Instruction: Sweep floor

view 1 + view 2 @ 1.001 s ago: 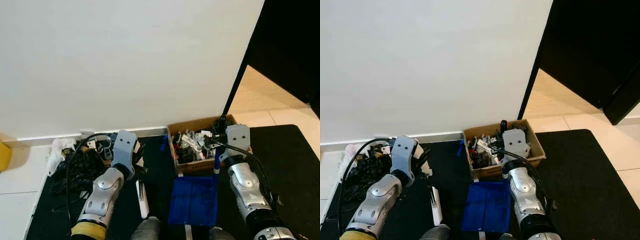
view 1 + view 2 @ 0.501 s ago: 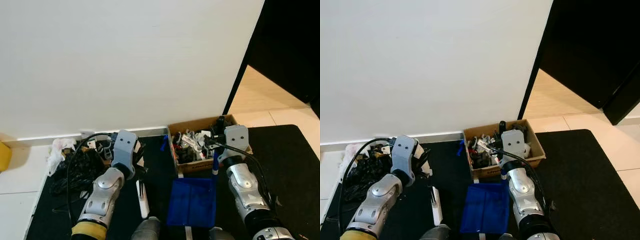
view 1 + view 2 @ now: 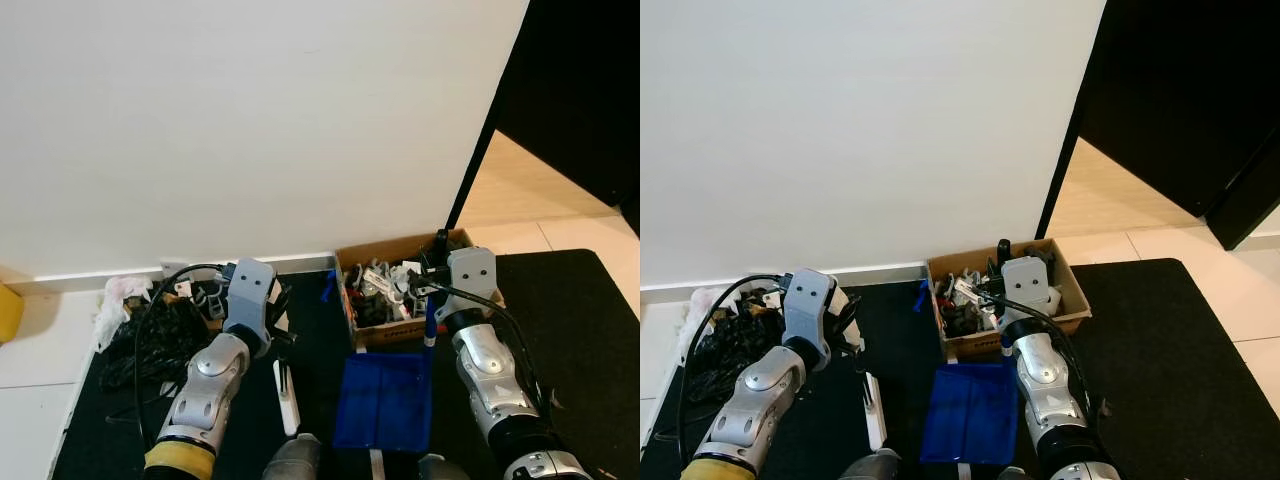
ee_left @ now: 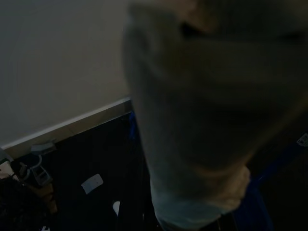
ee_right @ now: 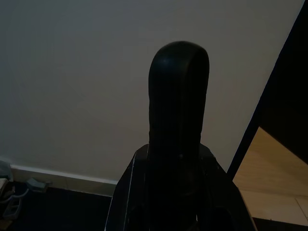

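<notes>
A blue dustpan lies flat on the black mat, just in front of my feet. Its blue shaft rises to my right gripper, which is shut on it; the black handle end stands up close in the right wrist view. My left gripper hangs over the mat to the left, shut on a pale object. That object is a pale blur in the dark left wrist view.
An open cardboard box full of small clutter stands against the white wall, right behind the dustpan. A crumpled black plastic bag and a white plastic bag lie at the left. A dark doorway opens at the right.
The dustpan and my right arm have edged slightly to the left. The left arm and the pale object have hardly moved.
</notes>
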You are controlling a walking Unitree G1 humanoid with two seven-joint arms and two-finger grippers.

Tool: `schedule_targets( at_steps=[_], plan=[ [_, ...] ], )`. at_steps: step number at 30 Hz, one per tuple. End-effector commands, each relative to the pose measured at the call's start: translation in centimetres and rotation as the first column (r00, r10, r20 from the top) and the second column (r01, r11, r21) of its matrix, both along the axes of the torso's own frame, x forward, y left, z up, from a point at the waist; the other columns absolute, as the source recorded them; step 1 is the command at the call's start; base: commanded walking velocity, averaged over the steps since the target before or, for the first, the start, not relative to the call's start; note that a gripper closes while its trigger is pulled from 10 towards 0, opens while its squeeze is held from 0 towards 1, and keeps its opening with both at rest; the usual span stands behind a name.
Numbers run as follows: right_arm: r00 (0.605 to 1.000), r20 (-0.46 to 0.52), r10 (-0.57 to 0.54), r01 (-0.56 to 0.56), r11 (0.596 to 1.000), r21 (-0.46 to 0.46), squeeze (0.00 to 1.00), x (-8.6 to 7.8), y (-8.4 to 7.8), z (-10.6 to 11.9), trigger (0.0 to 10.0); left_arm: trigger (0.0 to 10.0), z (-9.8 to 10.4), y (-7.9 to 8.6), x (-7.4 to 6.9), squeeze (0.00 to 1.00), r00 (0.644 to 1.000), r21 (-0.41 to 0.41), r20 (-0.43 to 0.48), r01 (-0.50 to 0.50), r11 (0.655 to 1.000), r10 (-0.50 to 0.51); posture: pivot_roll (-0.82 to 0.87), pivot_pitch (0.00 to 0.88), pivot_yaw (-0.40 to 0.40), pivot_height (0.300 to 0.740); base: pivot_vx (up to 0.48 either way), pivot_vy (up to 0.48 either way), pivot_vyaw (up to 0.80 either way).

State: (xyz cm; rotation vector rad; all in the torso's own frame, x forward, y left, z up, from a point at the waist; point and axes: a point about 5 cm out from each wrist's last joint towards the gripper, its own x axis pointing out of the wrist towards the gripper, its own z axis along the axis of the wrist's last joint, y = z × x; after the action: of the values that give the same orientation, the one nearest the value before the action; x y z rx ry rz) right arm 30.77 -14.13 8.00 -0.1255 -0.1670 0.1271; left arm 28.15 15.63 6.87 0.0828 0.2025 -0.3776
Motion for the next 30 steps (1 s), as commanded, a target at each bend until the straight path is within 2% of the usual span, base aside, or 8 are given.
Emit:
schedule_targets(
  at_steps=[1,16,30],
  plan=[
    [1.0,0.022,0.011,-0.011,1.0,0.001,0.0,0.05,0.3,0.24,10.0,10.0,0.18,0.24,0.06,0.0,1.0,0.014,0.015,-0.006,1.0,0.005,0.18,0.07,0.046,0.74,0.0,0.0,0.0],
    [1.0,0.027,0.01,-0.01,1.0,0.008,0.0,0.21,0.52,0.37,10.0,10.0,0.41,0.71,0.62,0.0,1.0,0.026,0.019,-0.02,0.999,0.02,0.19,0.064,0.051,0.74,0.0,0.0,0.0],
    [1.0,0.025,0.009,-0.009,1.0,0.007,0.0,0.16,0.46,0.25,10.0,10.0,0.39,0.68,0.58,0.0,1.0,0.044,0.025,-0.008,0.999,0.007,0.19,0.063,0.053,0.74,0.0,0.0,0.0]
  ],
)
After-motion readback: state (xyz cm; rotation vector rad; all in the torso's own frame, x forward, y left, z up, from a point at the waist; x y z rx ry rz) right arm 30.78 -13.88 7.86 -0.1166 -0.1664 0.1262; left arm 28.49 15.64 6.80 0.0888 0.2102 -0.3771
